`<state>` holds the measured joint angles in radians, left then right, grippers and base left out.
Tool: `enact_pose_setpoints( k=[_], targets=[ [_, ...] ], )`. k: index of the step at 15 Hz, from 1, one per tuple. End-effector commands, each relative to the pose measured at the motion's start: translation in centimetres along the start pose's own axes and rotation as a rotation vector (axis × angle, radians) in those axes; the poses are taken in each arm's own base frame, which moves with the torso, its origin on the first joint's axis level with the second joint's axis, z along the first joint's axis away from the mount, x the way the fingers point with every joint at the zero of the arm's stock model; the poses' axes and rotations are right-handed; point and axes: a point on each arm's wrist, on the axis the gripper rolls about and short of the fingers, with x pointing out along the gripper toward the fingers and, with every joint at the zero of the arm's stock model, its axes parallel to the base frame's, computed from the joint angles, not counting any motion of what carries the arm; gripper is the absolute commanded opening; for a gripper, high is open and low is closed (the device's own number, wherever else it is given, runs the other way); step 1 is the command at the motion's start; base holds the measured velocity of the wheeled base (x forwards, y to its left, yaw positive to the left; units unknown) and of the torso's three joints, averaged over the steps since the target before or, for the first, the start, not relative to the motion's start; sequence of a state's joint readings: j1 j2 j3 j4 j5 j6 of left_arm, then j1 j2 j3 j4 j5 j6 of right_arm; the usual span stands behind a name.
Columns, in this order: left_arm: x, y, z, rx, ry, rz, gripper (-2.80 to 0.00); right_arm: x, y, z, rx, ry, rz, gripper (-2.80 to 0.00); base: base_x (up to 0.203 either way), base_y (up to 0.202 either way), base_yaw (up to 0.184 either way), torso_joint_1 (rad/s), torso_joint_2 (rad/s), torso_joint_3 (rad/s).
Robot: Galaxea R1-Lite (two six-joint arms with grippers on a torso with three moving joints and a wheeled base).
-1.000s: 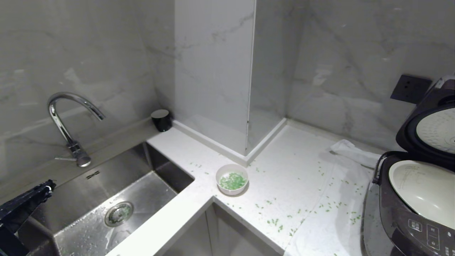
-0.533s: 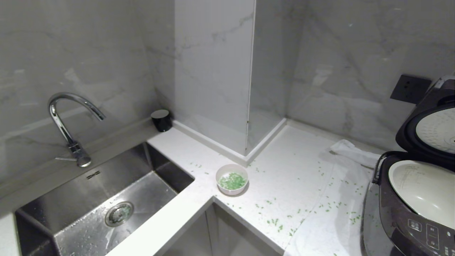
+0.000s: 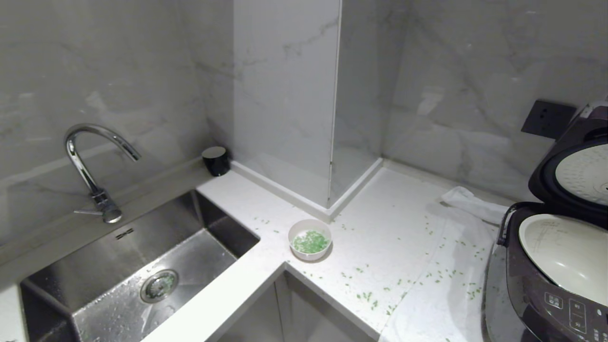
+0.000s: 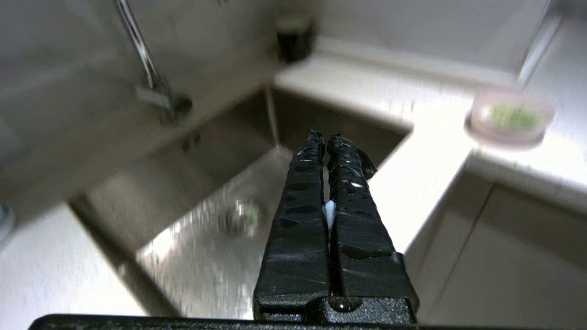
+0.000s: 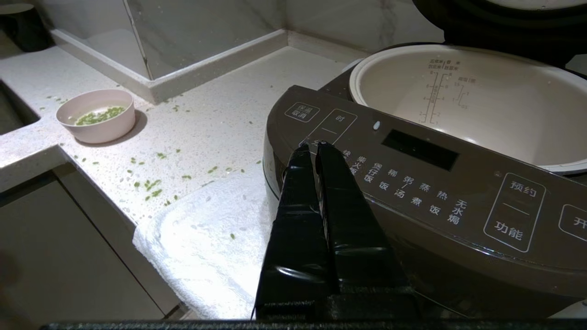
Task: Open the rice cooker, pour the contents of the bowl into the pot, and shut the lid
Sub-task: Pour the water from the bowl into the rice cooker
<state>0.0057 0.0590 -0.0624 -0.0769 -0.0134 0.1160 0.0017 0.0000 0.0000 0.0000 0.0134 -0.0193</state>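
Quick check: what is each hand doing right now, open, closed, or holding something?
Left hand: closed, empty, over the sink.
Right hand: closed, empty, in front of the rice cooker.

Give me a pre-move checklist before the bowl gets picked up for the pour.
1. Lid raised: ok.
2. Pot seated in the rice cooker and bare inside: ok.
3. Bowl upright on the counter, green grains inside: ok.
4. Counter free of spills: not ok, grains lie scattered on it and on the white towel.
5. Left gripper ready to grasp: not ok, shut, over the sink.
6. Right gripper out of the way: cannot tell, shut at the cooker's panel.
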Motion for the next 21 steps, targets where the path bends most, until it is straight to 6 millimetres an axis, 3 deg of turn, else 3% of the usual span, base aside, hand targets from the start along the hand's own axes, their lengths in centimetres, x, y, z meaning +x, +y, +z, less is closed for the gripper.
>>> enact_pose_setpoints(
  k=[1, 21],
  targets=[
    [-0.3, -0.26, -2.28, 0.006, 0.064, -0.01, -2.8, 0.0, 0.0, 0.0, -0.001, 0.0, 0.0, -2.8, 0.0, 0.0, 0.0, 0.0, 0.0, 0.0],
    [-0.24, -0.31, -2.56, -0.074, 0.077, -0.011, -2.8, 0.01, 0.0, -0.04, -0.002, 0.002, -0.001, -2.8, 0.0, 0.0, 0.0, 0.0, 0.0, 0.0]
  ],
)
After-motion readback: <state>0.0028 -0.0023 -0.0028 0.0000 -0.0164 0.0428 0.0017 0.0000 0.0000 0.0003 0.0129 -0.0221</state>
